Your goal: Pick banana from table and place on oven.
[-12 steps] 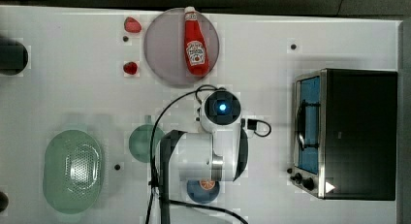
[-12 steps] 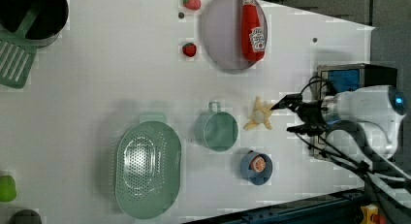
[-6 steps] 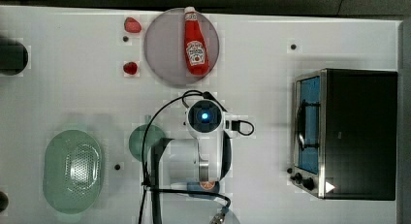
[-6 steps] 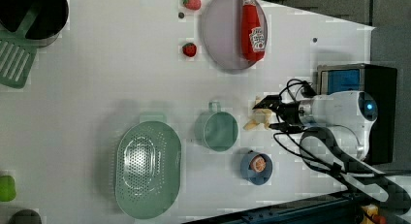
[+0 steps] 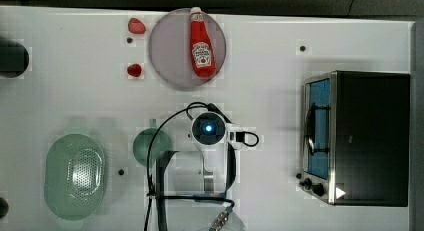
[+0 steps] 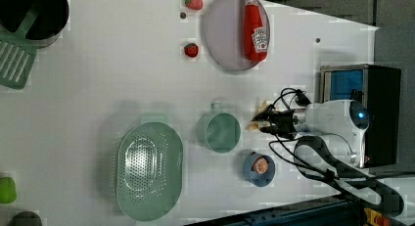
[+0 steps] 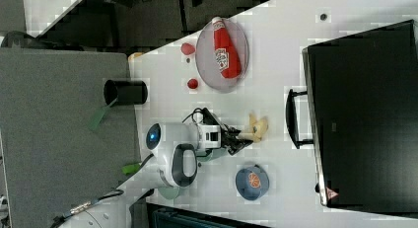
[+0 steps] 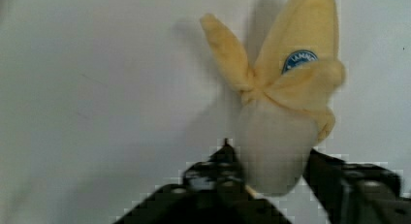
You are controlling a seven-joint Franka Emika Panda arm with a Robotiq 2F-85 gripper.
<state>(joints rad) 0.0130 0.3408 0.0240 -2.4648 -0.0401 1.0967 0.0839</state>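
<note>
The black fingers (image 8: 228,168) stand on either side of the whitish core of the banana (image 8: 286,112) in the wrist view, parted about as wide as that core, though whether they actually press on it cannot be told. A blue sticker shows on one of the yellow peel strips that splay away from the gripper (image 8: 274,178). In the left view the gripper (image 6: 262,123) points toward the left view's left, its tips at the banana (image 6: 259,119), which lies on the white tabletop (image 6: 122,79) just beside a green mug (image 6: 220,132). In the right view the banana (image 7: 256,128) sits at the tips of the gripper (image 7: 241,135), between the arm and the oven (image 7: 365,114), near the oven's metal handle but apart from it. In the top view the arm's white body hangs over that spot, with the oven (image 5: 357,138) well off to the top view's right. Farther out in the top view, a ketchup bottle (image 5: 201,46) lies on a grey plate (image 5: 167,46), two strawberries (image 5: 135,48) lie beside the plate, and a green colander (image 5: 75,175) rests near the top view's left edge. A small blue bowl (image 6: 258,169) sits by the mug in the left view.
</note>
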